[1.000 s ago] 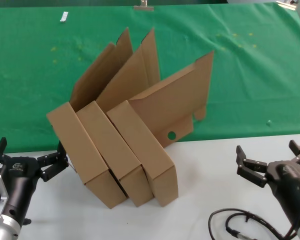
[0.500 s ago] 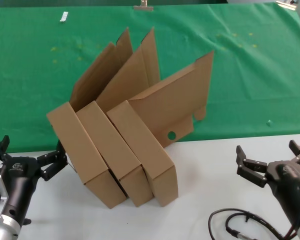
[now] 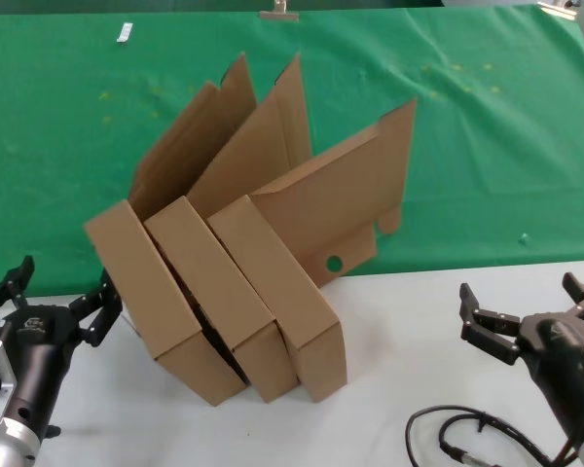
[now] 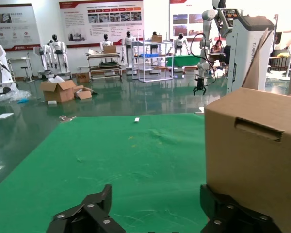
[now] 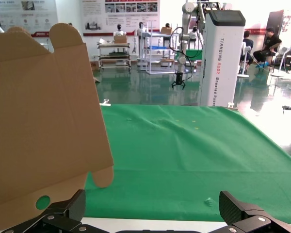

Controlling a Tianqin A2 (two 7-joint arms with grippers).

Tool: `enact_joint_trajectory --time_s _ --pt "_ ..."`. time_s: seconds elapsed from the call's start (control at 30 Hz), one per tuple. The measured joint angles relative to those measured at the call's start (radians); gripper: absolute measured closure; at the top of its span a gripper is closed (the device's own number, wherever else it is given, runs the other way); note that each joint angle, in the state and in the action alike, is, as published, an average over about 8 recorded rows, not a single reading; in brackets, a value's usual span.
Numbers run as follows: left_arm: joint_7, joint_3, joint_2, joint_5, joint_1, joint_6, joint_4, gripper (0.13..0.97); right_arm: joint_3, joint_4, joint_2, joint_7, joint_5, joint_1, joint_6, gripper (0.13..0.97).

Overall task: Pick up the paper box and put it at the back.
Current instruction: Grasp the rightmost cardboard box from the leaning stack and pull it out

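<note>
Three alike brown cardboard boxes stand tilted side by side with their lids open, across the edge of the green cloth [image 3: 487, 146] and the white tabletop [image 3: 399, 331]: the left box [image 3: 146, 302], the middle box [image 3: 209, 292] and the right box [image 3: 277, 287]. My left gripper [image 3: 66, 280] is partly open, above the table. One finger is against the left box's lower side [image 4: 252, 160]. The cloth [image 4: 126, 155] shows between the fingers of this gripper [image 4: 155, 213]. My right gripper [image 3: 518, 287] is open and empty, to the right of the boxes. Its own view [image 5: 153, 213] shows the right box's lid [image 5: 43, 126].
A black cable [image 3: 457, 443] lies on the tabletop at the front right. A small white piece [image 3: 125, 33] and a metal clip [image 3: 279, 12] sit at the cloth's far edge. Bare green cloth [image 5: 194, 150] stretches behind and to the right of the boxes.
The left box has shifted slightly to the left, opening a small gap to the middle box. My left gripper has partly closed beside it. The right arm has not moved.
</note>
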State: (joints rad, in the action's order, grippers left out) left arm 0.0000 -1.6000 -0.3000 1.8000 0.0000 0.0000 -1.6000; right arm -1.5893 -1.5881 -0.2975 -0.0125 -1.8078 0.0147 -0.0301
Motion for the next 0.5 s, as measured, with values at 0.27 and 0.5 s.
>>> enact_joint_trajectory --time_s 0.27,0.5 --pt "0.0 0.0 0.0 0.0 0.0 0.0 0.0 0.548 0.0 0.0 0.0 0.0 0.0 0.0 0.0 0.129" --pt "0.0 0.0 0.0 0.0 0.0 0.0 0.0 0.696 0.0 0.0 0.0 0.0 0.0 0.0 0.0 0.129"
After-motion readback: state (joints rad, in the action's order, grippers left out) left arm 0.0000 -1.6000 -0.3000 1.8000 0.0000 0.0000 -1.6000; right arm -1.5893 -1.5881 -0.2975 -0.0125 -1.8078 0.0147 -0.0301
